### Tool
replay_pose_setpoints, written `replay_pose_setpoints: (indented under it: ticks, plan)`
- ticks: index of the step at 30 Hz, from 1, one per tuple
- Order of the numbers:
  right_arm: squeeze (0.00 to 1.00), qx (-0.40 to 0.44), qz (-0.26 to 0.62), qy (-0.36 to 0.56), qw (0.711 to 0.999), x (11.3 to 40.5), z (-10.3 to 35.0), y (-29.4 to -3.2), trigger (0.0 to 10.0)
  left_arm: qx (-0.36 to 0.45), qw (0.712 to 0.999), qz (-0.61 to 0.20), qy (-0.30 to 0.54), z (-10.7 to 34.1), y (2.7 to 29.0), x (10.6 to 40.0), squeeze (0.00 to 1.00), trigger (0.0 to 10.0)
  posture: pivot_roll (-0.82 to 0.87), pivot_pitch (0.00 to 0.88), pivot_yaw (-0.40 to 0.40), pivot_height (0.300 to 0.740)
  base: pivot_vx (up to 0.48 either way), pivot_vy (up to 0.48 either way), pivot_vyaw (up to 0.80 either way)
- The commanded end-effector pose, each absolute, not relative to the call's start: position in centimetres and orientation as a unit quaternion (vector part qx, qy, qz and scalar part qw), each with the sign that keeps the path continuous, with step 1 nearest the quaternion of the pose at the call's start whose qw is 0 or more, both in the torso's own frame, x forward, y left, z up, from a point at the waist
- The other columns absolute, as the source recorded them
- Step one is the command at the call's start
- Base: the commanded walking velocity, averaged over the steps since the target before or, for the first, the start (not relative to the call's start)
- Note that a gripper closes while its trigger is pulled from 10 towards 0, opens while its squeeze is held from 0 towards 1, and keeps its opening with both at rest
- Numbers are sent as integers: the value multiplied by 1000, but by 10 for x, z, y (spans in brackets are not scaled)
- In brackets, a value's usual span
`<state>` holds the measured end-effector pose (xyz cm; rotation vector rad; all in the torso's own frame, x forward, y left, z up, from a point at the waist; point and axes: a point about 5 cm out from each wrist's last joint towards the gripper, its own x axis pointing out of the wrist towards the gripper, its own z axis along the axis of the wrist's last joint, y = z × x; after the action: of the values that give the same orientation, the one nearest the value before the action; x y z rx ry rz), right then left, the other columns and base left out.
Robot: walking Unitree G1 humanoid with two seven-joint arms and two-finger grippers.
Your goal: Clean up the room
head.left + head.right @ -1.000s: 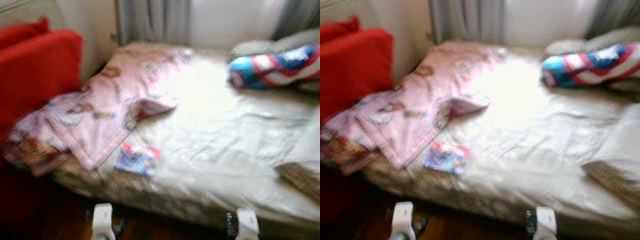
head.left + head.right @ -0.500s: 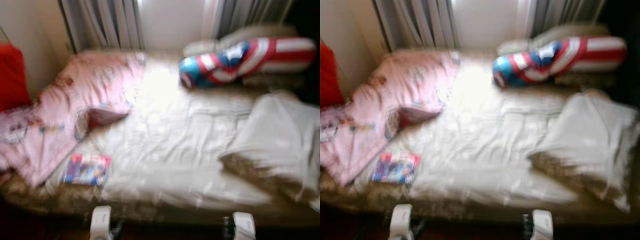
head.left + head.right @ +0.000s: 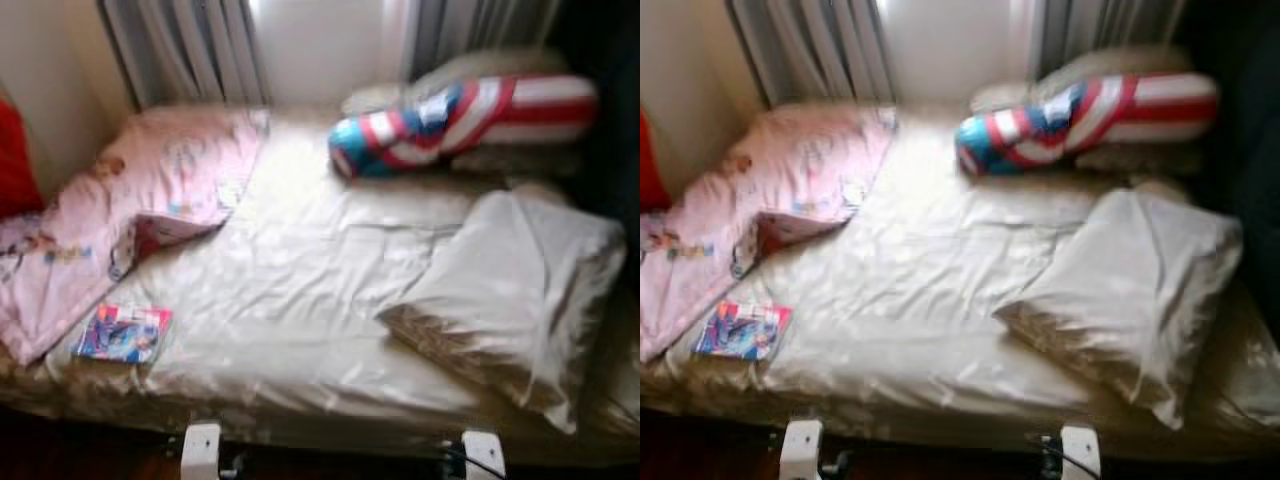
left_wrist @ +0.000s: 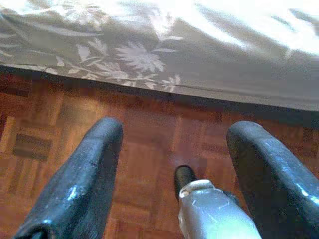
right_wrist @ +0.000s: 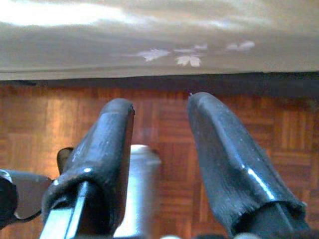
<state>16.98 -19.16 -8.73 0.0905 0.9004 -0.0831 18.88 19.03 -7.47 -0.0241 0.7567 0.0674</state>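
Two open hands, left hand (image 4: 172,144) and right hand (image 5: 160,124), hang above parquet floor (image 4: 149,129).

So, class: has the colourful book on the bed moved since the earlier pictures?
No. The book lies at the pink blanket's lower corner as before; the camera moved.

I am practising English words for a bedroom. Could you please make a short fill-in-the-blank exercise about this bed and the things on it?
1. The small colourful book lies near the bed's front edge, beside the ____ blanket.
2. The long cushion at the back has red, white and ____ stripes.
3. The cream pillow lies on the robot's ____ side of the bed.
4. Below the bed, the floor is made of ____.

Missing words: pink; blue; right; wood
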Motion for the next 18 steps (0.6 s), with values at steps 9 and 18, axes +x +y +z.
replay_pose_setpoints:
  ticks: [9,18]
  plan:
    - [0,39,-47,435,898,169,-87,-197,10000,-11,930,35,366,-74,188,191,0,10000,-118,65,55,740,0,-97,0]
    - [0,35,-44,440,896,169,-87,-200,10000,-20,928,45,368,-75,187,189,0,10000,-112,103,33,740,0,0,-395]
